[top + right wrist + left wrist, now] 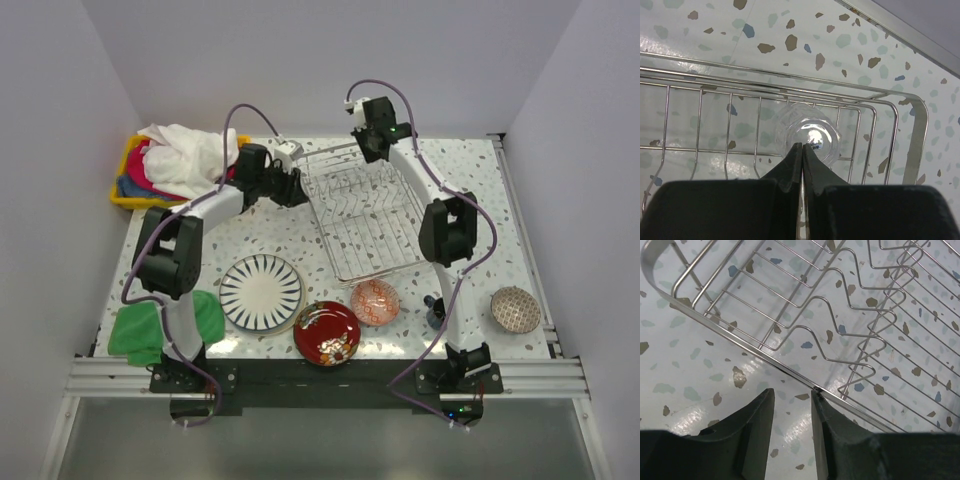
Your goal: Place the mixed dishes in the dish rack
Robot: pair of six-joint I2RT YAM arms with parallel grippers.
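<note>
Hanging over a far corner of the dish rack [365, 215], the right gripper [801, 150] has its jaws pinched together, seemingly on the near wall of the small clear glass [812, 132], while the left gripper [792, 405], jaws apart, sits at the rack's left rim.

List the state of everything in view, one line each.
Rack: on the table, holding only the glass.
Glass: inside the rack's far corner.
Striped plate: flat on the table, unloaded.
Red plate: flat on the table, unloaded.
Orange bowl: upright on the table.
Beige bowl: upright on the table.
Mug: on the table, partly hidden.
Left gripper: open, empty, by the rack's rim.
Right gripper: shut, over the glass.
</note>
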